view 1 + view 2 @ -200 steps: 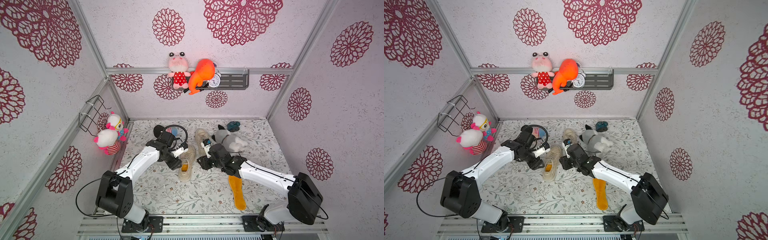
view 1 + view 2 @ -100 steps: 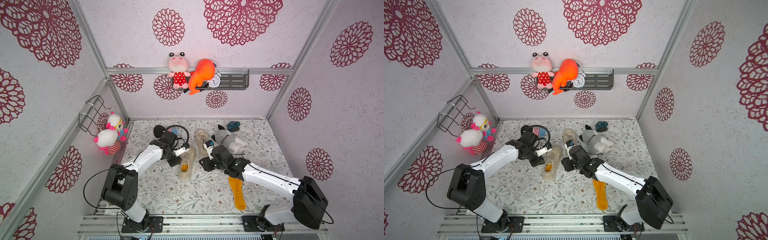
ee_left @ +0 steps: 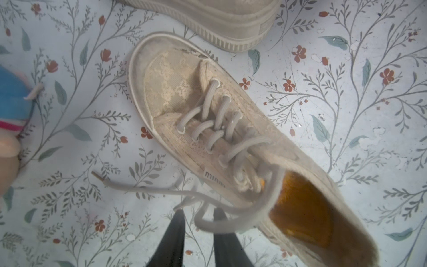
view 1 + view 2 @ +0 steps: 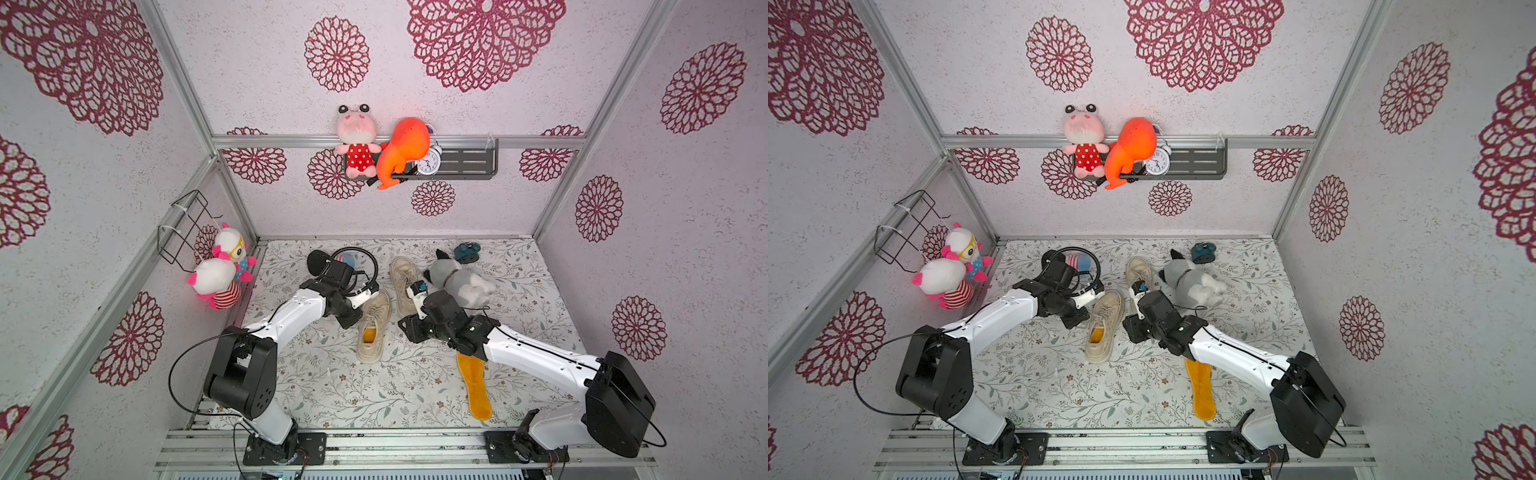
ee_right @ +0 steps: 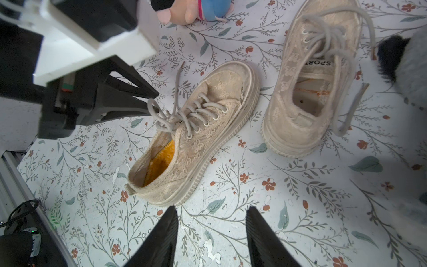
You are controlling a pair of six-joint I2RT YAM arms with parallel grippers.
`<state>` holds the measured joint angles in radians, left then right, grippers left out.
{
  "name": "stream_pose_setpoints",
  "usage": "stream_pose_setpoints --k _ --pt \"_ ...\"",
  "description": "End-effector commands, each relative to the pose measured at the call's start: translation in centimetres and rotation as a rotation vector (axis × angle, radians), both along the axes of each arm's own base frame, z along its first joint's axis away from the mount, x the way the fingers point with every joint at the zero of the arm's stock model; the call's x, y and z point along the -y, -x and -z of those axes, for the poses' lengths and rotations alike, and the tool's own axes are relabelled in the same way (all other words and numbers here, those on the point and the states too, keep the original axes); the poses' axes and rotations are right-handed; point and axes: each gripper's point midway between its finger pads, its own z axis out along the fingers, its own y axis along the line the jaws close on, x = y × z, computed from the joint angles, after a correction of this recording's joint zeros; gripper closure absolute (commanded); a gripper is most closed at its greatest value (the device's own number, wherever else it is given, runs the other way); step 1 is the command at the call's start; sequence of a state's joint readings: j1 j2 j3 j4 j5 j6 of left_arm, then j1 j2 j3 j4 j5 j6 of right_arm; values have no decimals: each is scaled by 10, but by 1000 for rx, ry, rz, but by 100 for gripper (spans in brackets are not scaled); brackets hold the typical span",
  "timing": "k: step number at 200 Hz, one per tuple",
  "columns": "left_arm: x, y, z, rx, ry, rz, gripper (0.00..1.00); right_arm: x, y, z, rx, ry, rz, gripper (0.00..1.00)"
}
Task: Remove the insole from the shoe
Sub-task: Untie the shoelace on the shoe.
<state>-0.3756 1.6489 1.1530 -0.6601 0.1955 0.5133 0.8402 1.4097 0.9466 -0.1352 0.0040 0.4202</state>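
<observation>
1. Shoe [image 4: 372,328] is sitting sole down on the bench [image 4: 332,395], its long axis running toe away from the arm bases and heel opening toward them. The orange insole [image 5: 161,154] is lying inside, showing at that opening.
2. Left claw [image 5: 153,102] is sitting at the shoe's laces, on its left flank. Its fingers are standing narrow with a lace loop [image 3: 208,225] between the tips; can't tell whether it is pinching the loop.
3. Right claw [image 5: 211,222] is hovering just beside the shoe's right flank, near the heel - half wide, holding nothing.
4. Key relation: the insole's exposed end is lying heelward of the left claw, along the shoe's axis. The left claw is looking like the nearer one.
5. Second shoe [image 4: 404,282], just beyond the shoe's toe, is showing no insole - a loose insole [image 4: 476,386] is lying well apart on the shoe's right side.
</observation>
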Motion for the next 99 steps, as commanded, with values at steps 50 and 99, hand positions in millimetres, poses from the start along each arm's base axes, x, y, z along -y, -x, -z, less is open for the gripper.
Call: stream_pose_setpoints --k 50,99 --pt "10 -4 -43 98 85 20 100 3 -8 -12 14 -10 42 50" --pt "36 -4 -59 327 -41 156 99 10 -9 -8 5 -17 85 50"
